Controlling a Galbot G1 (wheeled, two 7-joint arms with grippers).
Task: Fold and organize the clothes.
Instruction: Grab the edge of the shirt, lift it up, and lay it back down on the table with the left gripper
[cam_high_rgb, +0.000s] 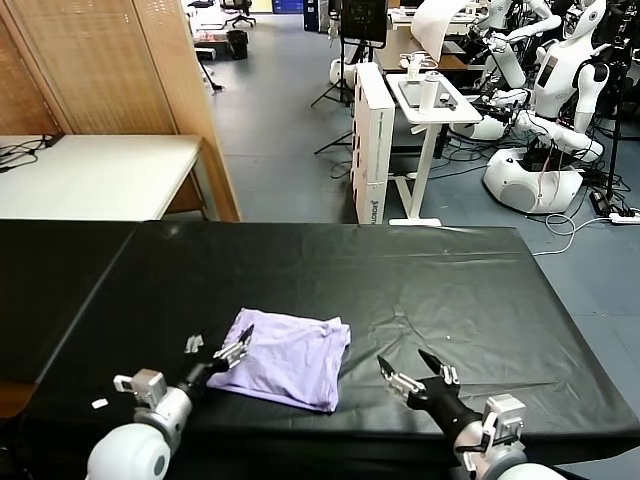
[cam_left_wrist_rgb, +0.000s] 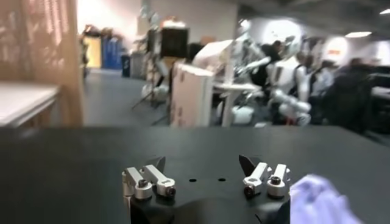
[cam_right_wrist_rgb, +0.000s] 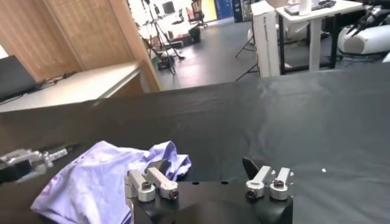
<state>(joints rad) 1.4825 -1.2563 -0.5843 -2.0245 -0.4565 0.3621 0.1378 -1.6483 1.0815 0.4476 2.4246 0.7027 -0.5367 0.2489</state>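
On the near half of the wide table covered in black sheeting (cam_high_rgb: 420, 290) lies the light lavender-purple T-shirt of thin soft fabric (cam_high_rgb: 288, 358), folded into a rough rectangle with its edges slightly uneven and its far right corner turned up in a small ridge. It sits a little left of the table's middle, close to the front edge.

At the shirt's left edge is the left gripper (cam_high_rgb: 221, 354), well above the cloth with its fingers spread apart; one fingertip overlaps the lavender fabric at the left corner, though it does not touch it. From the left wrist view the gripper (cam_left_wrist_rgb: 203, 171) shows two dark fingers standing apart with nothing between them, and a blurred patch of the shirt (cam_left_wrist_rgb: 317, 201) lies just beside one of them.

Off to the right of the shirt, well apart from it, the right gripper (cam_high_rgb: 410, 368) hangs well above bare black sheeting, its fingers also held apart and empty. In the right wrist view this gripper (cam_right_wrist_rgb: 207, 167) points across the table toward the shirt (cam_right_wrist_rgb: 103, 182), with the left gripper (cam_right_wrist_rgb: 36, 159) visible at the shirt's left edge
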